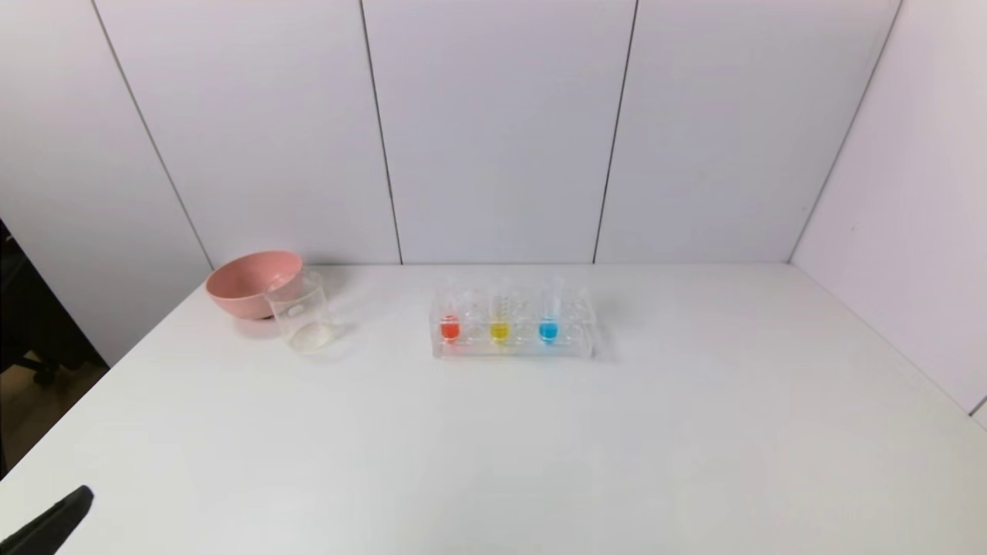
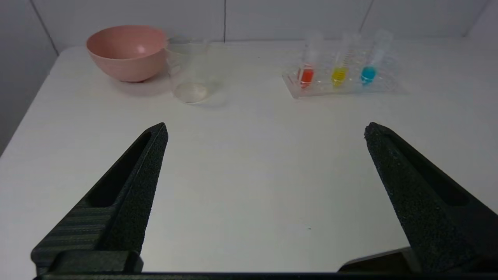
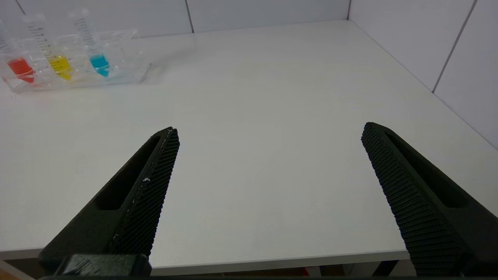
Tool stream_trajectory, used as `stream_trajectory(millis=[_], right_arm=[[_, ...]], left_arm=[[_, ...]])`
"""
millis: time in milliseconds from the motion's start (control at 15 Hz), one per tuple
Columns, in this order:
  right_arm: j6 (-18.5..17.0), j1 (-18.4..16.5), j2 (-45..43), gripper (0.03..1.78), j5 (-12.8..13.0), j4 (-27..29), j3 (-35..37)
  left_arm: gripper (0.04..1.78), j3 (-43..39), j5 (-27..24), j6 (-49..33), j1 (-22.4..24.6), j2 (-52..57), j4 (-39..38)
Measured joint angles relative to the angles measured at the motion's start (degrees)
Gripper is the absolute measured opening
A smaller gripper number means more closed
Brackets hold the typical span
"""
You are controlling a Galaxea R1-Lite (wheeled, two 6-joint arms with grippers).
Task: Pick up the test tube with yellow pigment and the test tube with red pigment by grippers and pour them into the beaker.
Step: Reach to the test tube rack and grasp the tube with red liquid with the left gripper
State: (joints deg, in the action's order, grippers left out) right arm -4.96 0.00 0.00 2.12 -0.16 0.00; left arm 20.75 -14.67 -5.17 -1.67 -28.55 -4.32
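The red tube (image 1: pixel 449 327) and the yellow tube (image 1: pixel 500 330) stand upright in a clear rack (image 1: pixel 570 348) at the table's middle back, red on the left. They also show in the left wrist view, red (image 2: pixel 305 74) and yellow (image 2: pixel 339 75), and in the right wrist view, red (image 3: pixel 20 68) and yellow (image 3: pixel 60 65). The clear beaker (image 1: pixel 299 311) stands left of the rack, in front of the pink bowl. My left gripper (image 2: pixel 265 130) is open and empty near the table's front left corner. My right gripper (image 3: pixel 268 130) is open and empty over the front edge, right of the rack.
A blue tube (image 1: pixel 548 330) stands in the rack right of the yellow one. A pink bowl (image 1: pixel 247 282) sits at the back left, touching or just behind the beaker. White walls close the back and right sides of the table (image 1: pixel 493 447).
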Motion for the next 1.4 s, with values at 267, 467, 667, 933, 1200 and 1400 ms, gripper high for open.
stream_trajectory(millis=[267,467,667,933,1200,1400], right_arm=[[0.0,0.0,0.0,1.71,0.0,0.0,0.0],[0.0,0.0,0.0,1.71,0.0,0.0,0.0],[0.0,0.0,0.0,1.71,0.0,0.0,0.0],[0.0,0.0,0.0,1.71,0.0,0.0,0.0],[0.0,0.0,0.0,1.71,0.0,0.0,0.0],[0.0,0.0,0.0,1.71,0.0,0.0,0.0]], left_arm=[[1.76,1.6,-7.7,0.2,-2.0,-14.7,-7.6],[1.76,5.2,-5.1,-0.5,-8.6,-25.7,-10.6],[1.76,10.4,3.4,-3.9,-18.3,-35.7,-12.0],[1.76,16.8,12.8,-5.6,-25.6,-49.3,-18.6],[1.76,21.9,23.3,-5.8,-30.9,-63.2,-26.5],[1.76,26.7,31.9,-5.8,-33.7,-72.7,-31.4]])
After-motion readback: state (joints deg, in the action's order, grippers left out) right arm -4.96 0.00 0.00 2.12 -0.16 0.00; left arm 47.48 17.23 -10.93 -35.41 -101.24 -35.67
